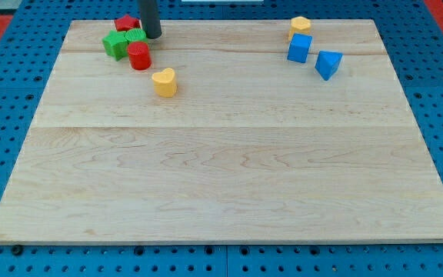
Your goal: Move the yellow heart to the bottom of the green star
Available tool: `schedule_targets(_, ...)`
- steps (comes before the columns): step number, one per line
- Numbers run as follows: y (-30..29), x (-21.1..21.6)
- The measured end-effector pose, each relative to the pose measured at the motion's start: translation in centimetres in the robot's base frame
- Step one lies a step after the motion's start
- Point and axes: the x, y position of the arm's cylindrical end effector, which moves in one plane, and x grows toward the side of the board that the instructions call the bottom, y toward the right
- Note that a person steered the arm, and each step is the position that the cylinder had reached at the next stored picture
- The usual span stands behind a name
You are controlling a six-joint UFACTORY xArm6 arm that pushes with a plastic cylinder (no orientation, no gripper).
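Note:
The yellow heart (164, 81) lies on the wooden board (221, 169) at the upper left, below and to the right of the green star (121, 41). A red cylinder (138, 56) stands between them, touching the star's lower right side. My tip (153, 35) rests on the board just to the right of the green star, above the red cylinder and well above the yellow heart, apart from the heart.
A red block (126, 23) sits behind the green star at the view's top. At the upper right lie a yellow block (300, 25), a blue cube (299, 48) and a blue block (328, 64).

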Motion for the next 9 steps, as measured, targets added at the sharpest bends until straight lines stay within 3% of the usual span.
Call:
schedule_targets(2, 5.5, 0.0)
schedule_targets(4, 5.5, 0.2)
schedule_targets(7, 8.8, 6.5)
schedule_targets(9, 7.8, 11.0)
